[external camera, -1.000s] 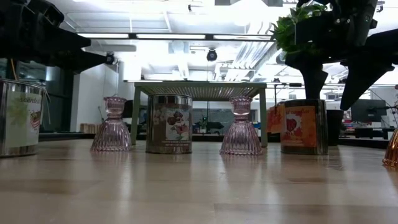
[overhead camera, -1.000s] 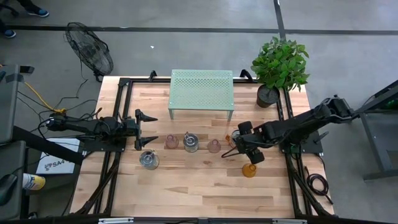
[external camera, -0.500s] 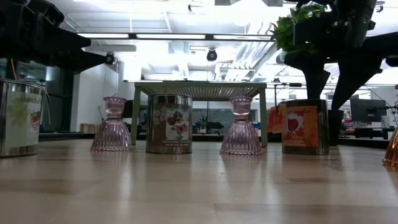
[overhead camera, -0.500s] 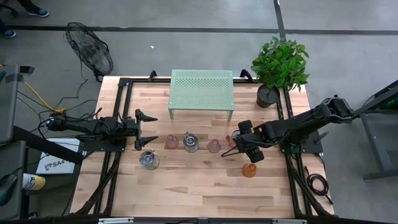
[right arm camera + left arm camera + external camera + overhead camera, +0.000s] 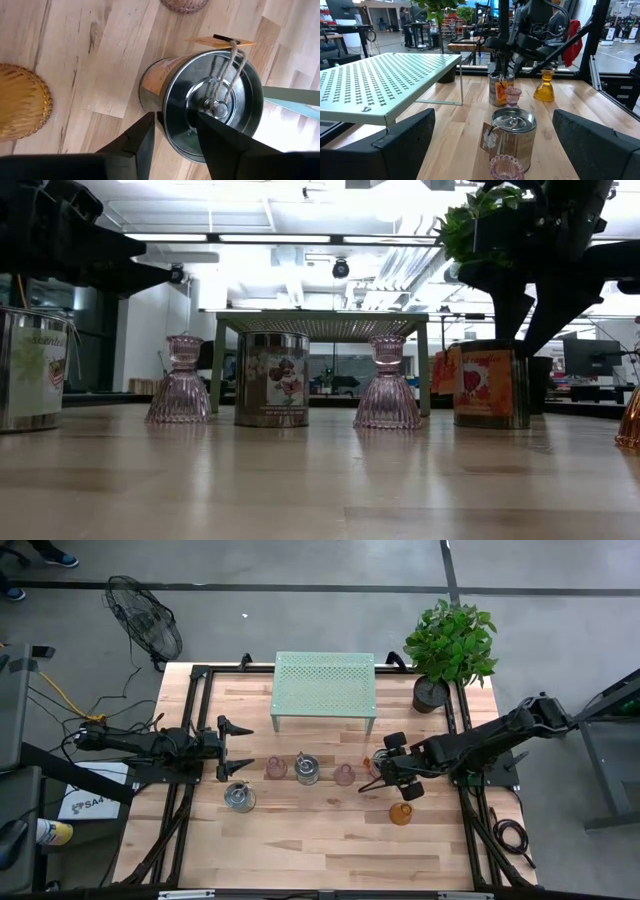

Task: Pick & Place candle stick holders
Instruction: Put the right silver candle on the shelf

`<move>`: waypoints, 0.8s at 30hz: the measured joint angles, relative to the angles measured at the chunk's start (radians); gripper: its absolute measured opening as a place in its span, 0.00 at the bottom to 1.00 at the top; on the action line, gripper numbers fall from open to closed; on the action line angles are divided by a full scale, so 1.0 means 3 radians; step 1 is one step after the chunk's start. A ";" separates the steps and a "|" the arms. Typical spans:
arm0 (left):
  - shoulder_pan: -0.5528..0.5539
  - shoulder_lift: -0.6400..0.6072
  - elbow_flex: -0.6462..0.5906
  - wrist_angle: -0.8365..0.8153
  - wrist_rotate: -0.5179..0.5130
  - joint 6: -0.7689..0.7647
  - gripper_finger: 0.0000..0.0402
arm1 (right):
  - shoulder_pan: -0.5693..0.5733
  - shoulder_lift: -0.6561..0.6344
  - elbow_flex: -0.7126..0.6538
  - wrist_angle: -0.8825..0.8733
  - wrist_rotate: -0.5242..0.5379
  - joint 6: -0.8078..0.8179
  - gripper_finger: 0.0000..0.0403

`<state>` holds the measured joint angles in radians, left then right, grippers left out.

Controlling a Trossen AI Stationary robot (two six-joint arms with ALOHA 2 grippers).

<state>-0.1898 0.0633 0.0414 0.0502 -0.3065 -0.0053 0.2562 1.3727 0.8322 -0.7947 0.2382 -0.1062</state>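
Three silvery tins stand on the table: one (image 5: 240,797) near my left gripper, one (image 5: 307,770) in the middle, and one with an orange label (image 5: 371,764) (image 5: 490,385) on the right. Two pink glass holders (image 5: 276,768) (image 5: 344,775) stand between the tins. An amber holder (image 5: 401,813) stands nearer the front. My right gripper (image 5: 378,773) (image 5: 175,140) is open, pointing down over the orange-labelled tin (image 5: 200,110), with one finger inside it and one outside. My left gripper (image 5: 236,750) is open and empty at the table's left. My right gripper comes from above and straddles the orange-labelled tin's wall at its rim (image 5: 162,122), one finger (image 5: 212,137) inside the tin and one (image 5: 142,137) outside. I cannot tell whether either finger touches the rim. The tin stands upright on the table.
A pale green perforated stand (image 5: 324,685) stands at the far middle of the table. A potted plant (image 5: 450,645) is at the far right corner. A fan (image 5: 145,615) stands on the floor beyond the far left corner. Bare wood lies along the near edge.
My right gripper has come down over the orange-labelled tin. In the low view the gap between its fingers has narrowed. The tin stays on the table.
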 joint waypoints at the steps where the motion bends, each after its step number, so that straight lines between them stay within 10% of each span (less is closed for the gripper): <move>1: -0.0001 0.0000 0.0000 -0.0001 0.0000 0.0000 0.99 | 0.0000 0.0000 0.0000 0.0000 0.0003 -0.0012 0.33; 24: -0.0001 0.0000 0.0000 -0.0001 -0.0010 -0.0001 0.99 | 0.0000 0.0004 -0.0005 0.0026 -0.0094 -0.0050 0.21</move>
<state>-0.1899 0.0631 0.0414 0.0498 -0.3096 -0.0055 0.2562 1.3739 0.8307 -0.7871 0.2099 -0.1211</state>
